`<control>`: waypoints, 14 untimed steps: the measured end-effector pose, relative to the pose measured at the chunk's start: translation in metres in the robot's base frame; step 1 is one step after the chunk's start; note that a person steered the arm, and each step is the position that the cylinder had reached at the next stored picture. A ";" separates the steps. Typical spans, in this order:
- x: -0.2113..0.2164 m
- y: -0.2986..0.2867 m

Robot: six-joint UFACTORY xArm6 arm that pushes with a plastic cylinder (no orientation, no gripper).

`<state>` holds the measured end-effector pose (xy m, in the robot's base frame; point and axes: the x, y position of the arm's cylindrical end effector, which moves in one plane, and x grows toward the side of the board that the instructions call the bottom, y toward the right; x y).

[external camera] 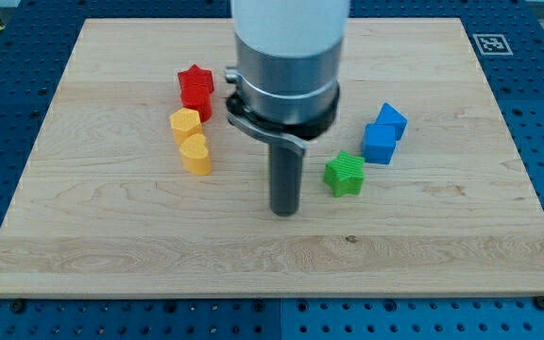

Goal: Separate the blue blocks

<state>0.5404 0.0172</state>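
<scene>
The near edge of the wooden counter (253,274) is bare, and the first thing standing on it from this side is my tip (284,212), the lower end of the dark rod hanging from the arm's grey and white body (286,66). There is no end effector on this arm to be spread or pressed together, only the plain rod, and it is touching none of the blocks.

Just to the right of my tip, a shade farther back, sits the green star block (345,174), near it but apart. Farther right and farther back are the 2 blue blocks: the blue cube (380,144) nearer, and the blue block behind it (391,120), whose shape is a triangle. These 2 are touching, or very nearly so, and the blue cube stands just beside the green star.

To the left of my tip, well apart from it, is a second cluster. The 2 yellow blocks stand one behind the other, the nearer yellow heart block (196,154) touching the farther yellow block (185,123). Behind those stands the red star block (196,88), close against another red block (197,106) below it
</scene>
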 end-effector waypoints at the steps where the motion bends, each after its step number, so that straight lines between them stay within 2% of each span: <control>1: 0.002 0.048; 3: -0.011 0.168; 4: -0.053 0.187; 6: -0.148 0.176; 7: -0.172 0.121; 8: -0.164 0.052; 9: -0.142 0.036; 11: -0.112 0.056; 14: -0.116 0.119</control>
<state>0.4241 0.1360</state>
